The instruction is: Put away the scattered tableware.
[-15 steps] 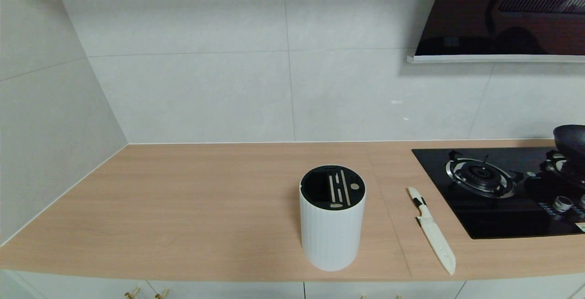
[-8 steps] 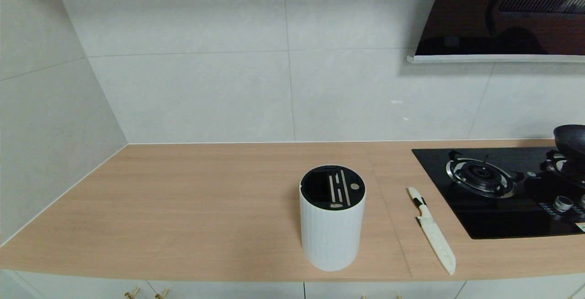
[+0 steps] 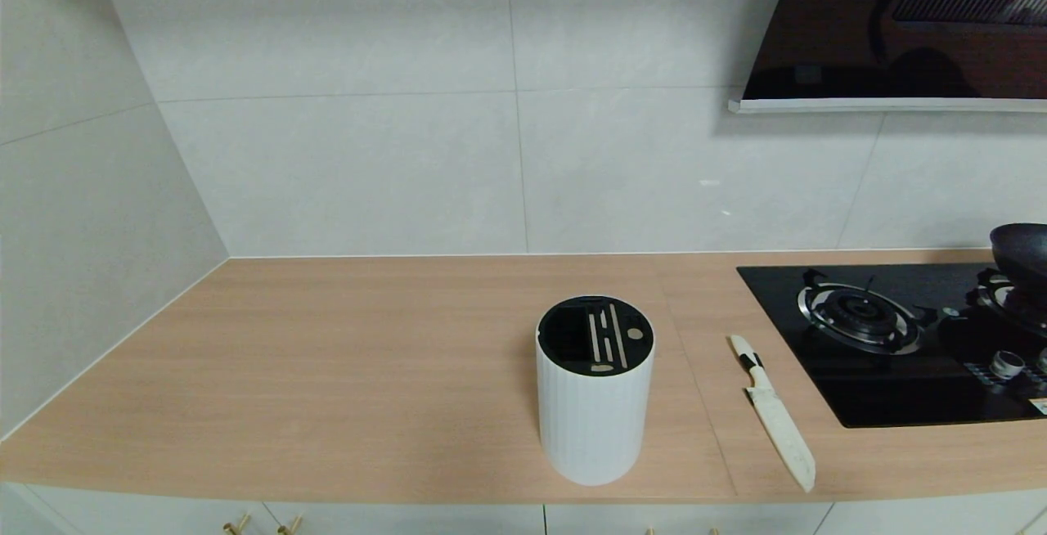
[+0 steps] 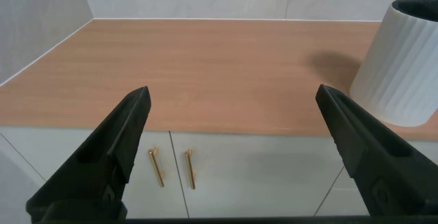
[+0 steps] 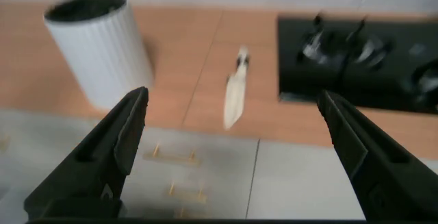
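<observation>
Head view overlooks the counter (image 3: 327, 355); both wrist views, low before its front, share the holder (image 3: 595, 404).

Large pale grey tiles (image 3: 343, 167) cover both walls. A light wooden countertop (image 3: 327, 371) carries a black gas hob (image 3: 891, 388) beneath a dark range hood (image 3: 900, 28); white cabinet doors (image 4: 239, 176) have brass handles (image 4: 156, 167).
</observation>
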You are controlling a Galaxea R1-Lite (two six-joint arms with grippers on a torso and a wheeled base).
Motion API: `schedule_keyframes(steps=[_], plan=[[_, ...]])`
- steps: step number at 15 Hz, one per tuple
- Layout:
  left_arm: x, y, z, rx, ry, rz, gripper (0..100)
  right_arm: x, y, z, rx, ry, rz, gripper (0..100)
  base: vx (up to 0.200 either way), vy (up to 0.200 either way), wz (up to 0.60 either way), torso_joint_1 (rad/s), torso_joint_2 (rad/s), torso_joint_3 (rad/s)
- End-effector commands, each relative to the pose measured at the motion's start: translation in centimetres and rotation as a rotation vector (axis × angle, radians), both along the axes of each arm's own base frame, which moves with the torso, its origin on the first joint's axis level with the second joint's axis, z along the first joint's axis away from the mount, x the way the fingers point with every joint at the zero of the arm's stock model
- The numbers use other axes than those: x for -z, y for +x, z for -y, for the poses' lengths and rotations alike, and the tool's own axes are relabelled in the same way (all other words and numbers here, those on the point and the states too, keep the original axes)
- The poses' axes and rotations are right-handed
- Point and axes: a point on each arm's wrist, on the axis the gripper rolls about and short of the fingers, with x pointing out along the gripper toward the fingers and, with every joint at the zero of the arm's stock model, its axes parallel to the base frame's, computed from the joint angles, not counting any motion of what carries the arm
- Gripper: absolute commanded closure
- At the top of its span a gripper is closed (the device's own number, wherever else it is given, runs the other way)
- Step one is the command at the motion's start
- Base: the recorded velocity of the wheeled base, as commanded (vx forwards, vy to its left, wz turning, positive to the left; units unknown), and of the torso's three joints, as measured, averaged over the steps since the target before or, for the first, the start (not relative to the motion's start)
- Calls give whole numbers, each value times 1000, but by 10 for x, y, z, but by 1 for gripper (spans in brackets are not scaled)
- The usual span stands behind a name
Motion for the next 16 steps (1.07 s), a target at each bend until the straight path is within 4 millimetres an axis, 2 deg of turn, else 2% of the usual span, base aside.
schedule_keyframes(steps=[1,4,7,10,12,16], plan=[[0,0,0,-1,0,0,0,-13,51,-10,-104,-22,-229,0,0,0,0,0,0,0],[0,0,0,-1,0,0,0,-6,100,-27,-159,-59,-340,0,0,0,0,0,0,0],[0,0,0,1,0,1,0,11,156,-44,-97,-109,-337,0,0,0,0,0,0,0],[0,0,0,1,0,0,0,19,211,-57,-42,-136,-344,0,0,0,0,0,0,0],[0,0,0,1,0,1,0,20,232,-63,-38,-135,-343,0,0,0,0,0,0,0],[0,0,0,1,0,1,0,55,270,-65,46,-180,-420,0,0,0,0,0,0,0]])
